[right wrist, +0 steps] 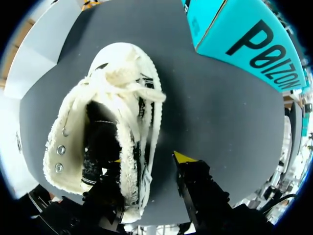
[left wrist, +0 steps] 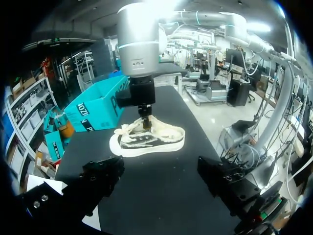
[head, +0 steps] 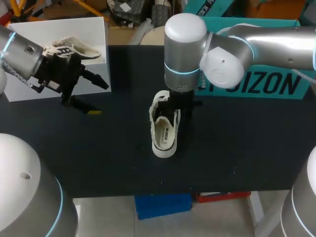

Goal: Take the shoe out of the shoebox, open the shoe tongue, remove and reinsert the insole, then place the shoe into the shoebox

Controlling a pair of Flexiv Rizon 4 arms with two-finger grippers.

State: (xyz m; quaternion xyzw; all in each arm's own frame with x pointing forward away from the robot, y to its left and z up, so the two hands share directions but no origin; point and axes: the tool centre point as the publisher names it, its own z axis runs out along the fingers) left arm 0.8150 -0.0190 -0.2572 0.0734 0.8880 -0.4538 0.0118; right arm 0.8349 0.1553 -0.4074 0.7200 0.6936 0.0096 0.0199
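A white shoe (head: 165,129) stands mid-table (head: 247,148), its twelve-o'clock end hidden under the right arm (head: 183,54), with the teal shoebox (head: 256,84) at two o'clock and the wide-spread left gripper (head: 100,98) at ten.

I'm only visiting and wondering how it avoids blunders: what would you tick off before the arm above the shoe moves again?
1. Shoe out of the shoebox, upright on the table: ok.
2. Right end effector astride the shoe's side, one finger inside and one outside: ok.
3. Both fingers touching that side: not ok, the outer one stands apart.
4. Left end effector open and away from the shoe: ok.
5. Tongue pulled open: cannot tell.
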